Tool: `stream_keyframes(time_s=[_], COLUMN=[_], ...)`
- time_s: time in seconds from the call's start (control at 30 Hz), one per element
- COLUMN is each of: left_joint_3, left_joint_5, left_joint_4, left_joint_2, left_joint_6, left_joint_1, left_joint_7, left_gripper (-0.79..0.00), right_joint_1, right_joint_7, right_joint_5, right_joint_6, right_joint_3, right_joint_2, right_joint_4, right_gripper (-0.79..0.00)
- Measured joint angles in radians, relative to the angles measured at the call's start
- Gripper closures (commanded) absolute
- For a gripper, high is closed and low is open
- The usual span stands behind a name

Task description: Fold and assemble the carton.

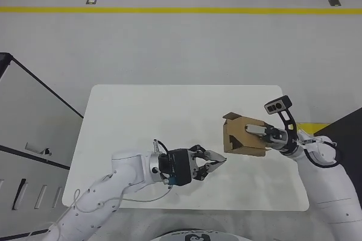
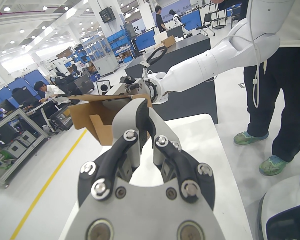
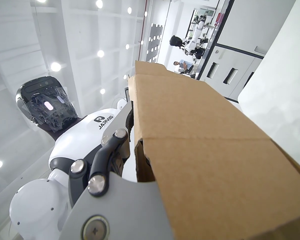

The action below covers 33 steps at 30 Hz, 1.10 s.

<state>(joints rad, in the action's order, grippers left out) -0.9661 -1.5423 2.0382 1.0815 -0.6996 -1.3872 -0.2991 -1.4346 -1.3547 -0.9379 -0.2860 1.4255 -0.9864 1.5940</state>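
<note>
Gripping brown carton (image 1: 240, 136), right end effector (image 1: 257, 135).

Bright, even light falls from round ceiling lamps (image 3: 100, 53) that glare white; the white desk (image 1: 139, 114) is evenly lit, and both wrist views bow straight lines near their edges.

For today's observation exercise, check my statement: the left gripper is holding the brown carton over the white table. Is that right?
Not quite: the right gripper is holding the brown carton over the white table. The right wrist view shows the carton in that arm's own gripper. In the top view the left gripper is shut and empty.
</note>
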Motion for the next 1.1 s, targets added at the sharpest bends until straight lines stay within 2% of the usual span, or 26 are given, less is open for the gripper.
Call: stream_keyframes(time_s=[0.63, 1.1], left_joint_3=[0.046, 0.057], left_joint_5=[0.025, 0.065], left_joint_4=[-0.053, -0.082], left_joint_2=[0.012, 0.013], left_joint_6=[-0.008, -0.070], left_joint_1=[0.052, 0.072], left_joint_7=[0.003, 0.016], left_gripper=[0.000, 0.000], right_joint_1=[0.018, 0.036], right_joint_7=[-0.129, -0.161], right_joint_5=[0.000, 0.019], right_joint_6=[0.008, 0.018], right_joint_3=[-0.016, -0.026], right_joint_2=[-0.006, -0.009], right_joint_4=[-0.008, -0.017], right_gripper=[0.000, 0.000])
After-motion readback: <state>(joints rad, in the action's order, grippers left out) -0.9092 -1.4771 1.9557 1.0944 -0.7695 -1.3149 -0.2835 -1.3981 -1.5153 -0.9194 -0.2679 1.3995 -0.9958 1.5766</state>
